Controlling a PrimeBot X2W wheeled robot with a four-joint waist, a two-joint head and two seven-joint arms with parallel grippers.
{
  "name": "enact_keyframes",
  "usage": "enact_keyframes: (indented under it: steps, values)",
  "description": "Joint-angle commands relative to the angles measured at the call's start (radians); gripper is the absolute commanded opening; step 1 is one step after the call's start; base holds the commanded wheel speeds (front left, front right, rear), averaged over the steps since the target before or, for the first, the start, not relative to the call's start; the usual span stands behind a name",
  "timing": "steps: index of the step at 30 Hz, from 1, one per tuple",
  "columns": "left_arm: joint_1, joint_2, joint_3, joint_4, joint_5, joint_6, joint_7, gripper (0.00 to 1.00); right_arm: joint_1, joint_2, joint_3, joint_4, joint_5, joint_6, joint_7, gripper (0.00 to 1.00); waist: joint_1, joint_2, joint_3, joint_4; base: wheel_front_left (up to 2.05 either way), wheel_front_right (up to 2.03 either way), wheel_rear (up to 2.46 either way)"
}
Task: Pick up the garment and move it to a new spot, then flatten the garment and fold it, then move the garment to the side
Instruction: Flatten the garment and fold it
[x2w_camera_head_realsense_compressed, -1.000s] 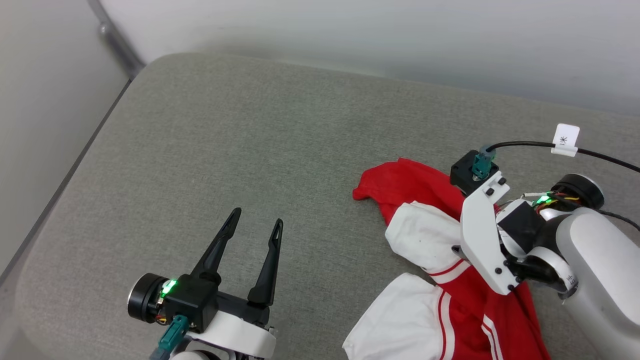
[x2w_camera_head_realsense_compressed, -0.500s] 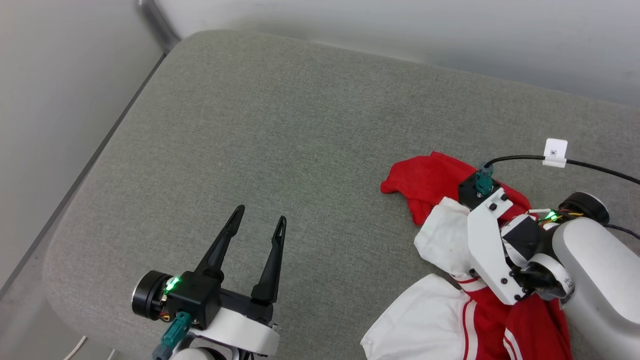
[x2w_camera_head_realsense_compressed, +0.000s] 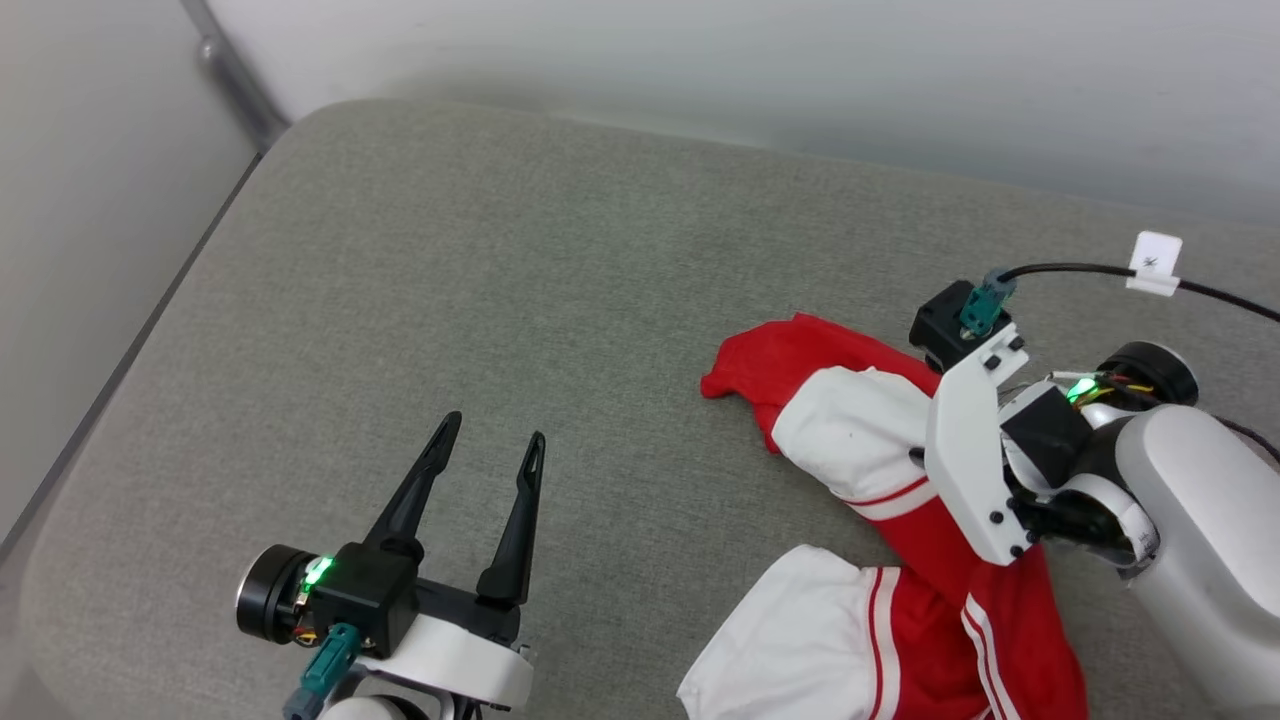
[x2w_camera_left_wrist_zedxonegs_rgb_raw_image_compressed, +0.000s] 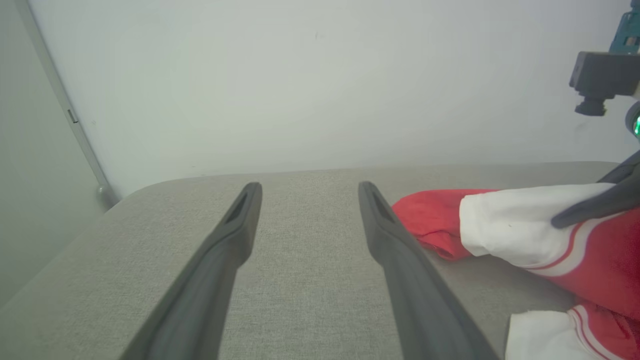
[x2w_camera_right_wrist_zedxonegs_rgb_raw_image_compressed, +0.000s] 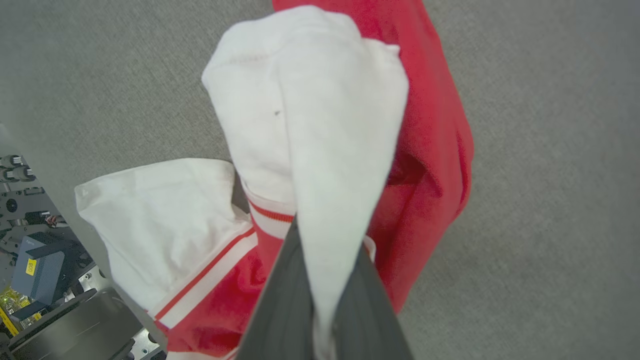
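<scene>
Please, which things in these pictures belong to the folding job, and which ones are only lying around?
Belonging to the job:
- the garment, its white sleeve pinched in the shut right hand
- the open left hand, apart from it
- the grey cushion under it

Only around:
- the black cable with its white tag
- the metal pole in the corner

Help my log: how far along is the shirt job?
Done: right gripper shut on a white sleeve of the red soft-fabric T-shirt. In hand: lifting it. To do: moving, flattening, folding; it lies crumpled on the grey cushion, left gripper open.
</scene>
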Motion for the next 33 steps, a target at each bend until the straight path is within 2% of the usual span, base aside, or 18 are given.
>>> enact_keyframes:
  steps: [1,7,10,13,18,22,29,30,31,32,33]
  values:
    - [0.01,0.003,0.007,-0.002,0.005,-0.001,-0.003,1.0,-0.008,-0.003,-0.01,-0.009,0.005,0.0,-0.011,0.0,-0.0001,0.0,-0.023,-0.032,0.0,0.0,0.0]
    - [0.031,0.012,0.024,-0.012,0.013,-0.004,-0.003,1.0,0.076,-0.012,-0.165,-0.077,0.027,0.0,-0.084,0.0,-0.0001,0.0,-0.059,-0.119,0.0,0.0,0.0]
    - [0.042,0.015,0.026,-0.015,0.018,-0.006,-0.003,1.0,0.147,-0.021,-0.277,-0.115,-0.001,0.0,-0.132,0.0,-0.0001,0.0,-0.064,-0.161,0.0,0.0,0.0]
    - [0.045,0.017,0.029,-0.018,0.018,-0.005,-0.003,1.0,0.233,0.001,-0.4,-0.148,-0.02,0.0,-0.174,0.0,-0.0001,0.0,-0.065,-0.202,0.0,0.0,0.0]
    - [0.048,0.025,0.034,-0.017,0.028,-0.007,-0.003,1.0,0.378,0.078,-0.608,-0.186,-0.09,0.0,-0.253,0.0,-0.0001,0.0,-0.062,-0.26,0.0,0.0,0.0]
    - [0.037,0.027,0.027,-0.011,0.033,-0.009,-0.003,1.0,0.461,0.178,-0.779,-0.169,-0.168,0.0,-0.332,0.0,-0.0001,0.0,-0.055,-0.291,0.0,0.0,0.0]
    - [0.019,0.029,0.022,-0.005,0.032,-0.011,-0.003,1.0,0.513,0.283,-0.961,-0.018,-0.303,0.0,-0.445,0.0,-0.0001,0.0,-0.045,-0.313,0.0,0.0,0.0]
    - [0.02,0.03,0.022,-0.004,0.03,-0.011,-0.003,1.0,0.504,0.303,-0.992,0.016,-0.323,0.0,-0.466,0.19,-0.0001,0.0,-0.045,-0.313,0.0,0.0,0.0]
    - [0.02,0.03,0.022,-0.003,0.028,-0.011,-0.003,1.0,0.501,0.31,-1.0,0.046,-0.353,0.0,-0.483,0.25,-0.0001,0.0,-0.045,-0.313,0.0,0.0,0.0]
    - [0.019,0.03,0.021,-0.002,0.027,-0.012,-0.003,1.0,0.5,0.311,-0.996,0.066,-0.385,0.0,-0.506,1.0,-0.0001,0.0,-0.044,-0.311,0.0,0.0,0.0]
    - [0.018,0.03,0.021,-0.001,0.027,-0.012,-0.003,1.0,0.496,0.316,-0.997,0.091,-0.405,0.0,-0.523,1.0,-0.0001,0.0,-0.044,-0.309,0.0,0.0,0.0]
